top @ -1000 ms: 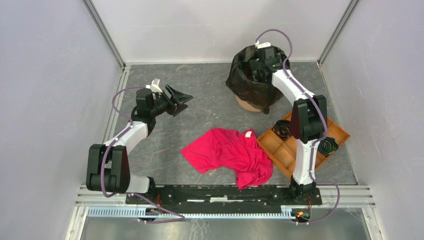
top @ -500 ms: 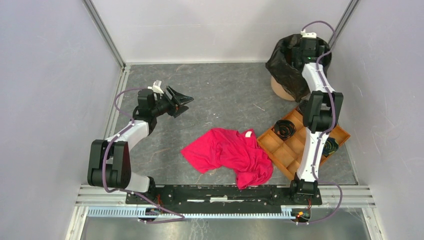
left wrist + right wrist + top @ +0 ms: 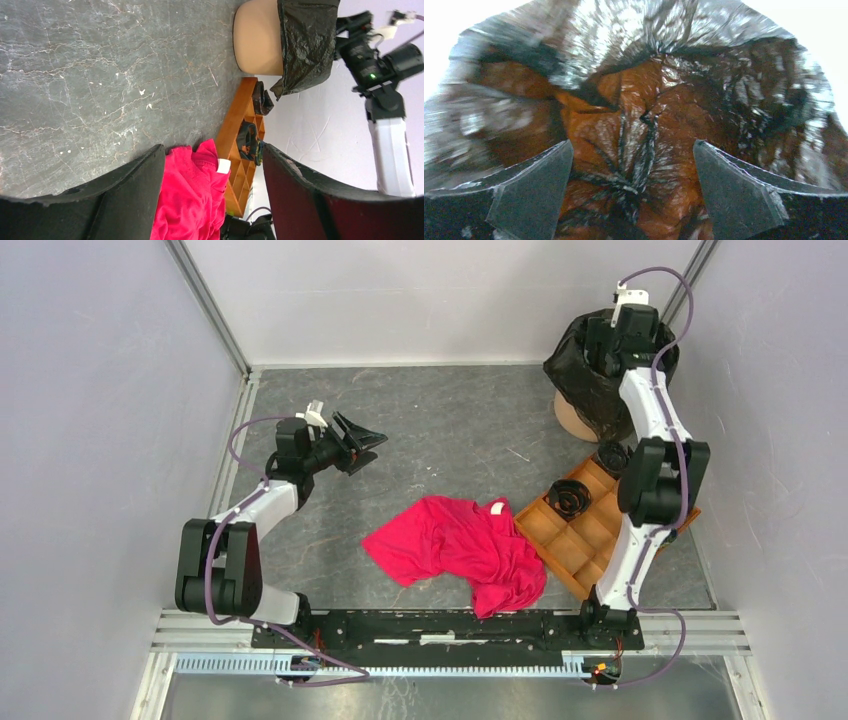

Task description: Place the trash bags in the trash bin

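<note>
The pale-orange trash bin (image 3: 572,420) stands at the back right corner. A black trash bag (image 3: 583,375) lines it and hangs over its rim and sides. My right gripper (image 3: 633,150) is open and reaches down inside the bin, with the glossy bag film (image 3: 639,95) spread below and around its fingers. It holds nothing. My left gripper (image 3: 366,443) is open and empty, held above the floor at the left, far from the bin. The left wrist view shows the bin (image 3: 257,37) and the bag (image 3: 307,45) in the distance.
A red garment (image 3: 460,545) lies on the floor in the middle. A brown compartment tray (image 3: 590,540) with dark rolled items (image 3: 568,497) lies right of it, just in front of the bin. The enclosure walls stand close behind and beside the bin.
The right arm has swung right and back, and the bin with its bag has moved with it from the back middle to the back right corner. The left arm is still.
</note>
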`<state>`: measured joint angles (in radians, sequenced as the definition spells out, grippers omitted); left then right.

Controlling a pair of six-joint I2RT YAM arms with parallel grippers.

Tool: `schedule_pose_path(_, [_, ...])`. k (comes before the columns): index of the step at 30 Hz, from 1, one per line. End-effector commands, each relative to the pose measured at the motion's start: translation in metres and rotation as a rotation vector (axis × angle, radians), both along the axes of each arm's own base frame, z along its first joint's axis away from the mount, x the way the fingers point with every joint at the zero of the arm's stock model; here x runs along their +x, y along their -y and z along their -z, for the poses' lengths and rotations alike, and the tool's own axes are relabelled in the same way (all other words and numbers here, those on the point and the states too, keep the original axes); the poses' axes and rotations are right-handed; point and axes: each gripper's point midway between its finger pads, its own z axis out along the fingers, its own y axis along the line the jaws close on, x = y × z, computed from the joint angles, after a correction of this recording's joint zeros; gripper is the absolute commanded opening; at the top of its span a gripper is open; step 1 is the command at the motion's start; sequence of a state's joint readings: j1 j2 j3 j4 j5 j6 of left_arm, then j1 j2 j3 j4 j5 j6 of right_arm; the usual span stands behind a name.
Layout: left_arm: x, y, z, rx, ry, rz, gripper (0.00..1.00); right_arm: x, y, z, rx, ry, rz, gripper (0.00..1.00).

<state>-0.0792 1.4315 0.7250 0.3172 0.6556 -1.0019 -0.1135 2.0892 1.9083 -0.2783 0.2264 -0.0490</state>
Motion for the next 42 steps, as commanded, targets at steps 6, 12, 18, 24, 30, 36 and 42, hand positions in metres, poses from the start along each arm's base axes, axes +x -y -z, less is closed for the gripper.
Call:
schedule_pose_path(6, [0.003,0.003,-0.035,0.065,0.174,0.029,0.80,-0.047,-0.023,-0.165,0.085,0.277,-0.045,0.98])
schedule_pose_path(12, [-0.015,0.044,-0.054,0.184,0.311,0.144,0.84,-0.175,-0.161,-0.190,0.246,0.406,-0.383,0.98])
schedule_pose_path(18, [-0.062,0.097,-0.091,0.327,0.573,0.280,0.85,-0.308,-0.268,-0.164,0.639,0.436,-0.862,0.98])
schedule_pose_path(24, [-0.100,0.081,-0.208,0.256,0.821,0.182,0.87,-0.384,-0.242,-0.181,0.457,0.437,-0.903,0.98])
schedule_pose_path(30, [-0.156,0.034,-0.345,0.210,1.096,0.027,0.93,-0.434,-0.156,-0.230,0.144,0.555,-0.597,0.98])
schedule_pose_path(36, [-0.196,-0.024,-0.407,0.248,1.247,-0.203,1.00,-0.473,-0.116,-0.282,0.077,0.706,-0.445,0.98])
schedule_pose_path(42, [-0.211,-0.049,-0.416,0.274,1.291,-0.302,1.00,-0.475,-0.114,-0.292,0.091,0.781,-0.431,0.98])
